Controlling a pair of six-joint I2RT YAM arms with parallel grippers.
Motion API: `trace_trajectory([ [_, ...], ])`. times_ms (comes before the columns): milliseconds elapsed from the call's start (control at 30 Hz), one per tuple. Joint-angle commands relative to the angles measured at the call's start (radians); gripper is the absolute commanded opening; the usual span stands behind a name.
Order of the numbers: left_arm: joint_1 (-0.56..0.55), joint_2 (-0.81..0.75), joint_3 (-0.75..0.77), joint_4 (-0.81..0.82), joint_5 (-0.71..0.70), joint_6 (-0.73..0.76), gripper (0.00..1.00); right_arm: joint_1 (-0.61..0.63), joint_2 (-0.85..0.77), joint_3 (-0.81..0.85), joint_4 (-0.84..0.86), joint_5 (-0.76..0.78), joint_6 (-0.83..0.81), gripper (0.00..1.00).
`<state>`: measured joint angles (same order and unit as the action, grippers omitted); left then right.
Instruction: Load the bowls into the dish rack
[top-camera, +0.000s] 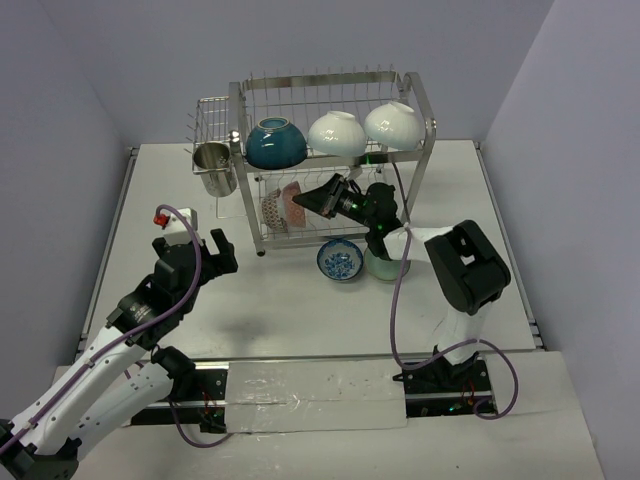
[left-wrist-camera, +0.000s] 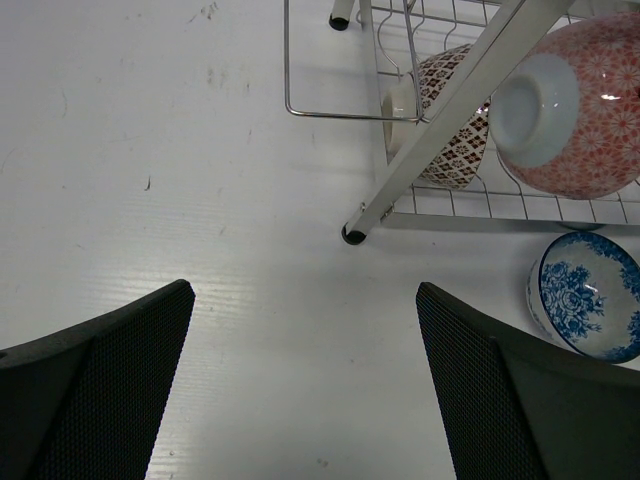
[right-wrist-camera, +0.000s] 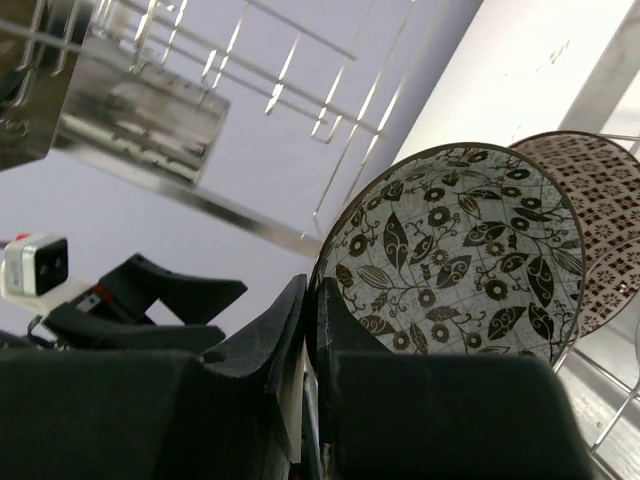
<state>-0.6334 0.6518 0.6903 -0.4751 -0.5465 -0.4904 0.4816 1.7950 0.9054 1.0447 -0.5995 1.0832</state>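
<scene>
Low at the dish rack (top-camera: 243, 170), right gripper (right-wrist-camera: 312, 300) clamps the leaf-patterned bowl (right-wrist-camera: 450, 260).

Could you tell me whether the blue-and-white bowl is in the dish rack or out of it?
Out: the blue-and-white bowl sits upright on the table in front of the dish rack.

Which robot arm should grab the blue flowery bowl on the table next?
Probably the left. The left gripper is open and empty, and the blue-and-white bowl sits on the table within its wrist view. The right gripper is shut on a leaf-patterned bowl at the dish rack.
</scene>
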Motion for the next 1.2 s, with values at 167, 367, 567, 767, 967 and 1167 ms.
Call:
trace_trajectory([
  [167,0.005,-0.003,0.011,0.024,-0.003,0.001,0.99,-0.024,0.052,-0.003,0.242,0.125,0.063,0.00],
  [367,0.005,0.000,0.009,0.024,-0.003,0.003,0.99,-0.024,0.110,-0.008,0.340,0.155,0.129,0.00],
  [567,0.005,0.000,0.009,0.024,-0.003,0.001,0.99,-0.024,0.147,-0.014,0.403,0.178,0.156,0.00],
  [767,0.005,0.000,0.009,0.024,0.000,0.003,0.99,-0.024,0.236,0.009,0.495,0.164,0.216,0.00],
  [967,0.005,0.002,0.008,0.024,-0.001,0.001,0.99,-0.023,0.309,0.035,0.598,0.159,0.284,0.00],
  [1167,0.008,0.006,0.009,0.023,-0.001,-0.002,0.99,-0.023,0.310,0.070,0.620,0.139,0.293,0.00],
])
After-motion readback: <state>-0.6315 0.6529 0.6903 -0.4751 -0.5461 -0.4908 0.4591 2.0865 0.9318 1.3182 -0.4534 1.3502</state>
